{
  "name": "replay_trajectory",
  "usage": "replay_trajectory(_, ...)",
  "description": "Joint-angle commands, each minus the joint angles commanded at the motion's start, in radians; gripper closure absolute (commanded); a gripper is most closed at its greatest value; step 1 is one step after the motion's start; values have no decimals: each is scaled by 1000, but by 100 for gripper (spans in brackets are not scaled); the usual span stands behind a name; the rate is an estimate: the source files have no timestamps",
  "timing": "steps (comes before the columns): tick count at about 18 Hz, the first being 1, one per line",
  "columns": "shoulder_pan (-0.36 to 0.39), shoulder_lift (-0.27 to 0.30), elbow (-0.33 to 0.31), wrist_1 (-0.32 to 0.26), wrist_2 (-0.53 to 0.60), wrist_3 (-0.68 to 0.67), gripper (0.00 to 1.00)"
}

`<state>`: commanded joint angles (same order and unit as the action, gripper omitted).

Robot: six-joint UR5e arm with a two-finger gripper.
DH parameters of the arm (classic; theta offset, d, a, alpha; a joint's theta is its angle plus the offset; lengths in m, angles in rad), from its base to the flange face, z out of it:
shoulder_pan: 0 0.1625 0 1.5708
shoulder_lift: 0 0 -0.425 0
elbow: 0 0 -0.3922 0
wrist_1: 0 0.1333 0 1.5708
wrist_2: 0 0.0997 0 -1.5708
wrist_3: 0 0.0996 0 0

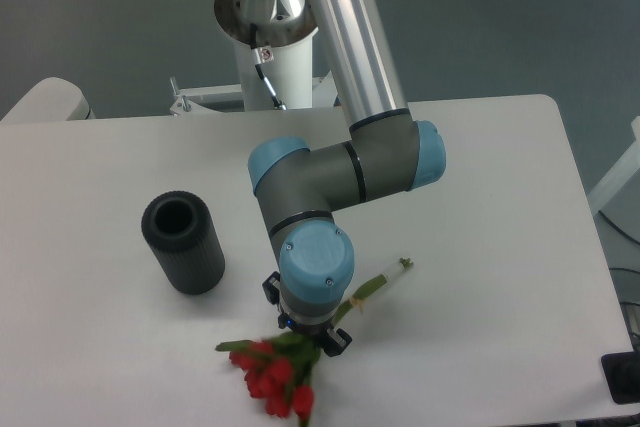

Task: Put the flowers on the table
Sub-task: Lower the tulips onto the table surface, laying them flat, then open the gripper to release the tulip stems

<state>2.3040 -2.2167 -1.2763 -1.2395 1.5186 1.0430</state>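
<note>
The flowers (272, 375), red blooms with green leaves, lie near the front edge of the white table (500, 197). Their thin green stems (378, 284) run up to the right, ending in a pale tip. My gripper (312, 335) hangs straight down over the bunch where leaves meet stems. The wrist hides the fingers from above, so I cannot tell whether they are open or shut on the stems. The blooms look slightly blurred.
A black ribbed cylinder vase (183, 243) stands upright left of the gripper, its mouth open. The arm's base column (275, 67) rises at the table's back edge. A dark object (622, 379) sits beyond the table's front right corner.
</note>
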Motion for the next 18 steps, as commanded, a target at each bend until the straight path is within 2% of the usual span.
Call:
replay_trajectory(6, 29, 43, 5, -2, 2, 60, 0)
replay_trajectory(12, 120, 90, -2, -15, 8, 213, 0)
replay_trajectory(15, 175, 112, 12, -80, 55, 319, 0)
replay_trajectory(18, 204, 117, 20, -91, 64, 385, 0)
